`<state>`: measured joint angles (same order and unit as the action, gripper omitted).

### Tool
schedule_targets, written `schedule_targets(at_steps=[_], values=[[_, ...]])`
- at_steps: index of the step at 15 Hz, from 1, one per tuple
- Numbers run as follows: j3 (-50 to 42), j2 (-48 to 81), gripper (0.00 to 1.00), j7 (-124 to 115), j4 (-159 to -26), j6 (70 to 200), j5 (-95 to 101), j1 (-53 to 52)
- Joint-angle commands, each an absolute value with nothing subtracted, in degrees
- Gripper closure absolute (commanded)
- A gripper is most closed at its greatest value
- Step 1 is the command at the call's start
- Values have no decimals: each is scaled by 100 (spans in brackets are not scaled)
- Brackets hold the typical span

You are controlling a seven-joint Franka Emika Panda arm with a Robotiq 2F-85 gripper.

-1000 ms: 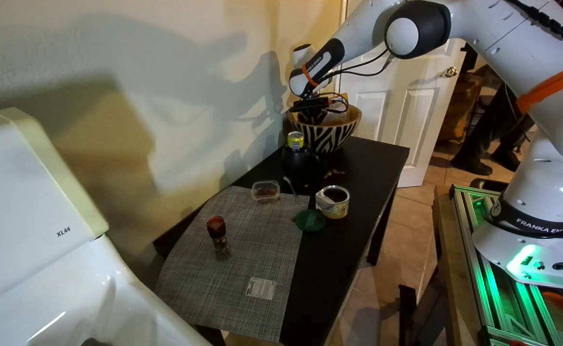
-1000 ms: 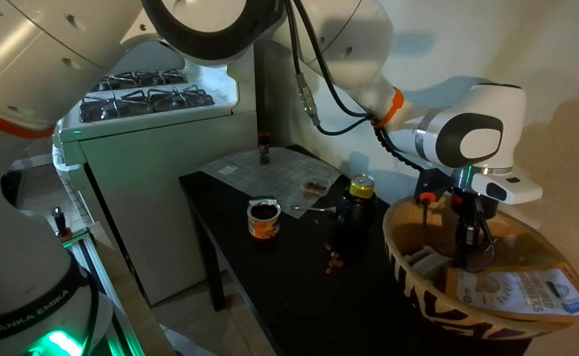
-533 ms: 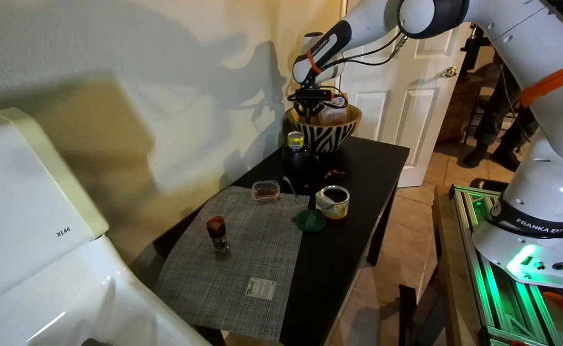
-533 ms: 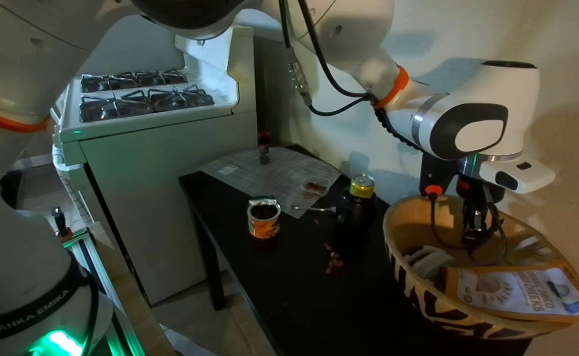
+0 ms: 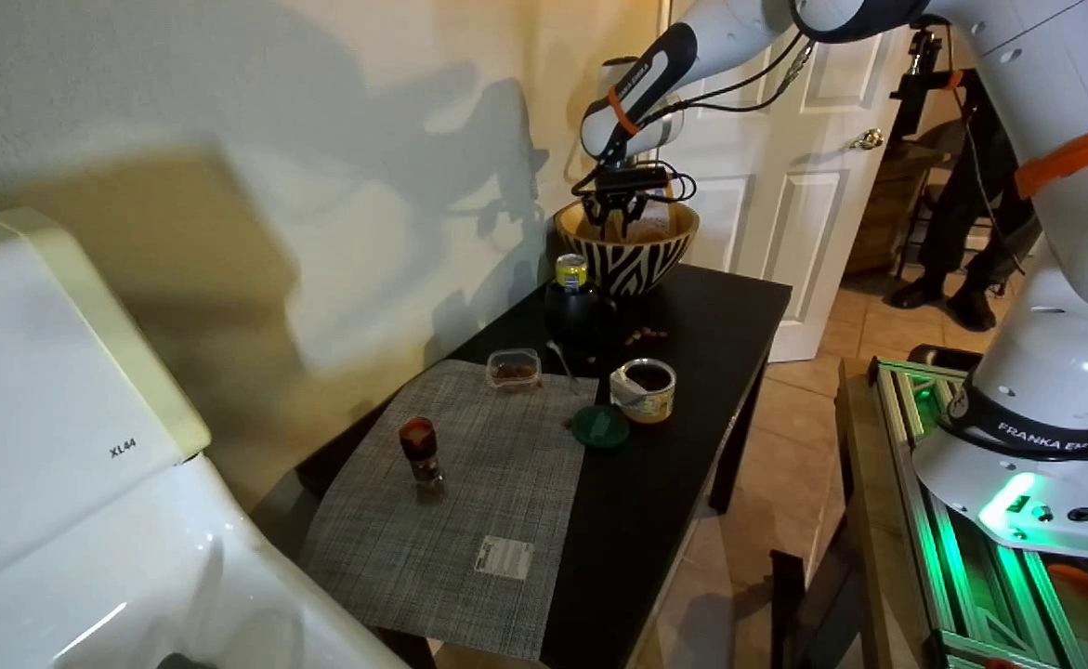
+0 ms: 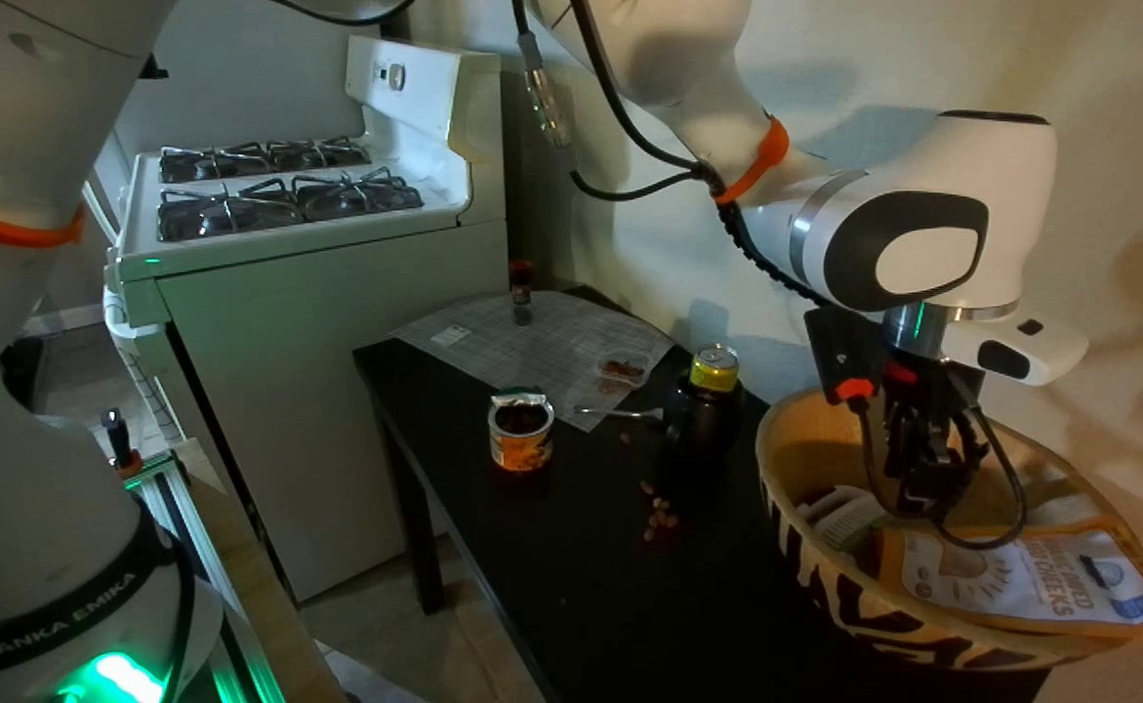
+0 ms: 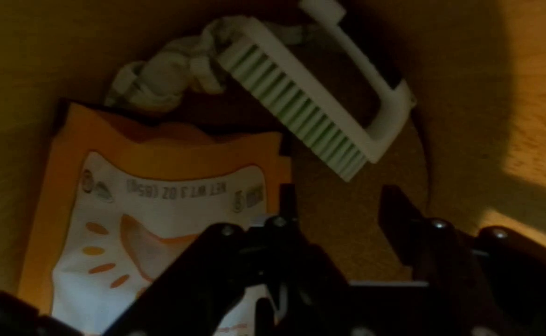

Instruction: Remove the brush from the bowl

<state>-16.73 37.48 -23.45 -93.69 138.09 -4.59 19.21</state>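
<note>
Spotting the brush [image 7: 305, 95] inside the striped bowl [image 5: 641, 265]

We have the end effector [image 7: 339, 200] over the bowl's interior, fingers well apart, holding nothing. We see the brush lying just beside an orange-and-white pouch [image 7: 161, 205], while the bowl stands on the desk [image 6: 610, 605].

The arm [image 5: 734, 46] is extended outward and bent at the wrist [image 6: 996, 210]; the gripper [image 7: 339, 196] is pointed downward, its fingers [image 7: 399, 221] parted.

Upper centre, the gripper [image 5: 614, 233] hangs, fingers parted, at the mouth of the bowl [image 5: 641, 266]; right of centre, a can [image 5: 650, 404].
</note>
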Motion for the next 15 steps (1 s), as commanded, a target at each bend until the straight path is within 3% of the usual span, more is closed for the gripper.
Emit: schedule_targets(at_steps=[1, 3, 4, 8, 12, 13, 15], values=[[-1896, 3385, 18, -2015, -9951, 13843, -144, 1755], [-1821, 3461, 3, -1904, -9926, 13843, -156, 1758], [-1753, 3463, 0, -1829, -9949, 13865, -212, 1765], [-1616, 3590, 0, -1633, -9892, 13729, -197, 1678], [-1723, 3694, 23, -1719, -9833, 13661, -129, 1623], [-1784, 3705, 15, -1731, -9841, 13673, -71, 1620], [-1919, 3707, 9, -1739, -9859, 13693, 72, 1618]])
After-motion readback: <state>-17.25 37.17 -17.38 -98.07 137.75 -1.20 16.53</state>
